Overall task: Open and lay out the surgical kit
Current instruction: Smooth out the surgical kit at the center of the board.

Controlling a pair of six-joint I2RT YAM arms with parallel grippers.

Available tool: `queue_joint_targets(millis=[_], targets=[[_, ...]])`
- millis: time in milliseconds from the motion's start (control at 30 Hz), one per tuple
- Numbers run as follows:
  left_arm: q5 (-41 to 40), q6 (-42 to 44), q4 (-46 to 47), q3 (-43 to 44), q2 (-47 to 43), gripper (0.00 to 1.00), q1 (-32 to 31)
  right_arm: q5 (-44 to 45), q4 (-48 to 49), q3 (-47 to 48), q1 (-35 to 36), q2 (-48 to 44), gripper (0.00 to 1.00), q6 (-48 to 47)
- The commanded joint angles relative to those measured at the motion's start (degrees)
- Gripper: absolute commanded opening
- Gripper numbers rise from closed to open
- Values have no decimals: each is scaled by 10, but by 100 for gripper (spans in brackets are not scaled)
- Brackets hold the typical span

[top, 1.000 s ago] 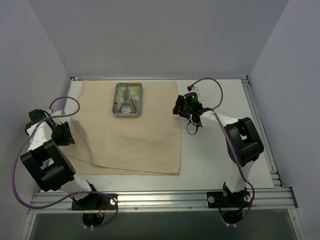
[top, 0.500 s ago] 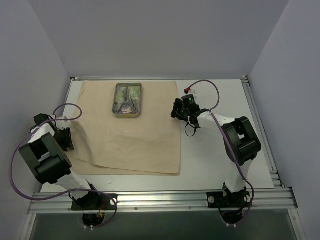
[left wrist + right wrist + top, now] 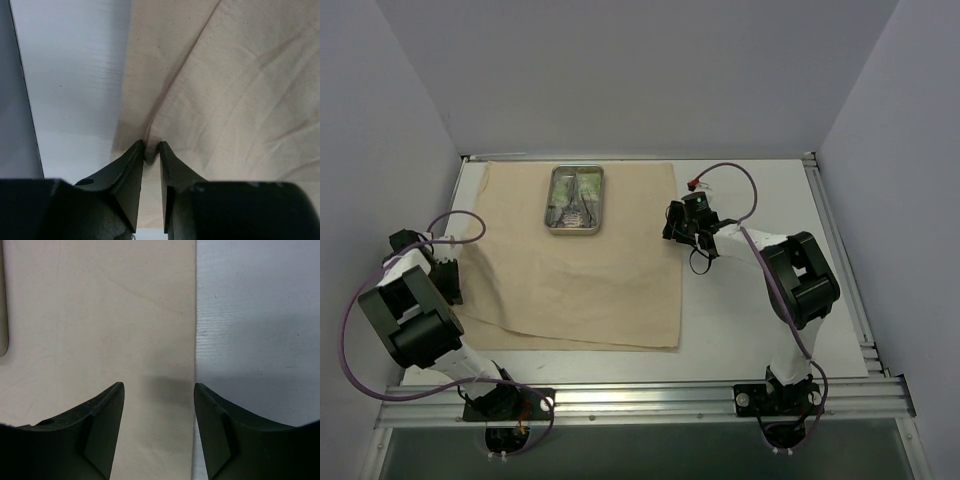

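Note:
The surgical kit's beige cloth wrap (image 3: pixel 580 270) lies spread out flat on the white table. A small steel tray (image 3: pixel 576 199) with steel instruments in it stands on the cloth's far part. My left gripper (image 3: pixel 448 275) is at the cloth's left edge. In the left wrist view its jaws (image 3: pixel 151 146) stand narrow, pinching a raised fold of the cloth (image 3: pixel 240 75). My right gripper (image 3: pixel 672 222) hovers at the right edge. In the right wrist view it (image 3: pixel 159 387) stands open, one finger over the cloth (image 3: pixel 100 305) and one over bare table.
The white table (image 3: pixel 760 300) shows to the right of the cloth and in a thin strip on its left. Grey walls close in the left, right and back. A metal rail (image 3: pixel 640 395) runs along the near edge. The tray's rim (image 3: pixel 3 330) peeks in at the right wrist view's left edge.
My left arm has drawn back toward the near side along the cloth's left edge and its jaws have narrowed onto a fold. My right gripper has shifted slightly left to the cloth's edge.

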Motion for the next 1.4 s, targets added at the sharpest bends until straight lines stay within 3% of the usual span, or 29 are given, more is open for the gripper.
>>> queue_joint_targets(millis=[0, 267, 567, 767, 967, 1267, 1300, 1367], targets=[[22, 9, -5, -1, 0, 27, 0, 7, 3, 1, 3, 1, 54, -9], [28, 14, -39, 8, -34, 2, 1, 7, 4, 3, 3, 7, 54, -11], [-25, 99, -137, -6, -110, 2, 24, 7, 8, -2, 4, 18, 54, -9], [-53, 174, -184, -36, -142, 2, 87, 16, 32, -26, 8, 27, 54, -3], [-78, 203, -194, -44, -137, 2, 124, 31, 20, -31, 11, 15, 54, -15], [-75, 199, -166, -58, -100, 3, 123, 77, -30, -40, 32, -67, 54, -41], [-74, 196, -162, -59, -97, 5, 123, 81, -40, -39, 47, -77, 54, -42], [-76, 195, -154, -59, -87, 19, 123, 83, -46, -38, 66, -87, 54, -49]])
